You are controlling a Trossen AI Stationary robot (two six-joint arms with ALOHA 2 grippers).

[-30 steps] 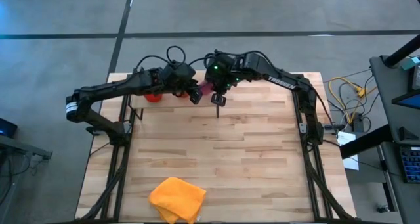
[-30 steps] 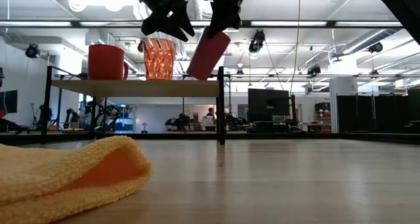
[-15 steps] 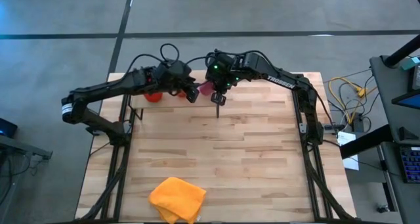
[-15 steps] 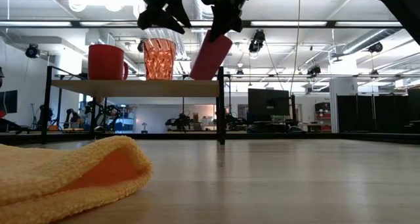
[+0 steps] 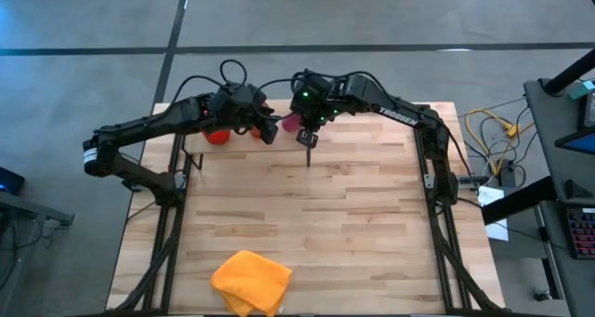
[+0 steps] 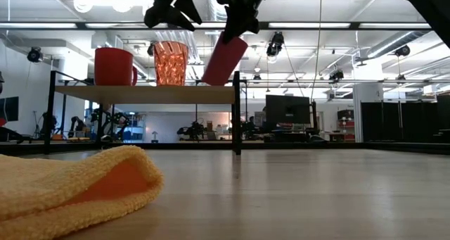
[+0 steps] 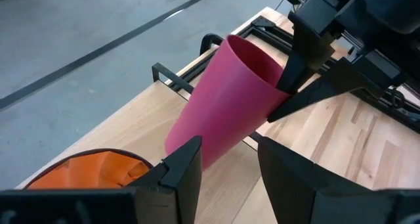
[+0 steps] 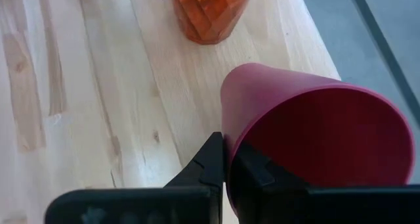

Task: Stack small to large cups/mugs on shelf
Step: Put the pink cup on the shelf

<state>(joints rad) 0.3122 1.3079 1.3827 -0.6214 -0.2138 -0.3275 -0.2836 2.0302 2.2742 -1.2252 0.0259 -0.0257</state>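
Observation:
On the shelf (image 6: 140, 93) the red mug (image 6: 114, 65) and the orange striped cup (image 6: 171, 62) stand upright on their bases. The pink tumbler (image 6: 225, 58) leans over the shelf's right end, beside the orange cup, in my right gripper (image 6: 239, 18), which is shut on it. My left gripper (image 7: 226, 148) is open and hovers above the orange cup (image 7: 92, 171), its fingers pointing at the tumbler (image 7: 226, 99) without touching it. My right gripper holds the tumbler by its rim (image 8: 226, 129), one finger inside the mouth and one finger (image 8: 207, 161) outside the wall, coming from above. The tumbler hangs tilted, its base (image 6: 211, 80) down at the shelf top; whether the base touches the shelf, I cannot tell.
A thin dark upright post (image 6: 237, 113) stands at the shelf's right end, just below the tumbler. A yellow-orange cloth (image 5: 251, 280) lies near the table's near edge. Bare planks (image 5: 353, 205) lie between the cloth and the shelf.
My left gripper has risen and drawn back toward the table's left, away from the tumbler. The tumbler stays tilted over the shelf's right end in my right gripper.

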